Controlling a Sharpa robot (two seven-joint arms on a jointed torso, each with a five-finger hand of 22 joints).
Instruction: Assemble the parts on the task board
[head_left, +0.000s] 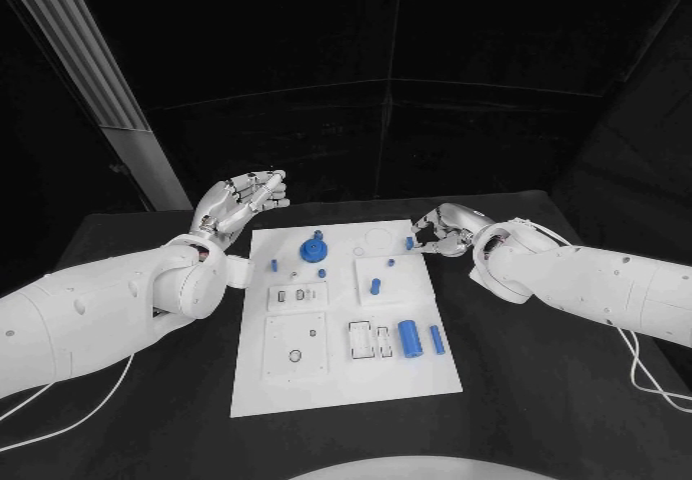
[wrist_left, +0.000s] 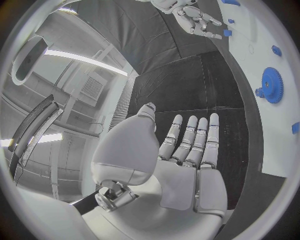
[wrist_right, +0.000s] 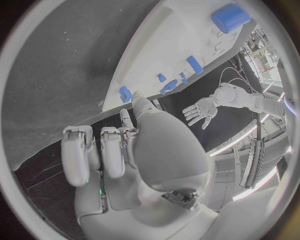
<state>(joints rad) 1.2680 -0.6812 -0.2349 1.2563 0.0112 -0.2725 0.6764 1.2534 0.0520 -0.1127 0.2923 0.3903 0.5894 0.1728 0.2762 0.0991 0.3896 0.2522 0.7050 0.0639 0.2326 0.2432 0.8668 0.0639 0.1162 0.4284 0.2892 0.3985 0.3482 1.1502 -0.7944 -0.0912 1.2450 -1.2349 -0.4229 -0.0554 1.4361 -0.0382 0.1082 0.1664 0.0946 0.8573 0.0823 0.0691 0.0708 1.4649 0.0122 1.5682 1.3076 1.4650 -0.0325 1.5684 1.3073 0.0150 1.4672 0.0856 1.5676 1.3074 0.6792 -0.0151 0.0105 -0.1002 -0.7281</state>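
The right robot hand (head_left: 441, 230) is working at the far right edge of the task board (head_left: 346, 390), fingers curling in around a small blue part (head_left: 410, 242) right at that edge. In the right wrist view the fingertips are touching that part (wrist_right: 125, 93), but whether it is truly pinched I cannot tell. The left robot hand (head_left: 242, 203) is hovering off the board's far left corner over the tabletop (head_left: 144, 420), fingers straight and apart, holding nothing. The blue gear (head_left: 313, 248) is sitting on the board's far half, two blue cylinders (head_left: 410, 338) nearer. This looks like the pick-up step; next comes a firm pinch and lift.
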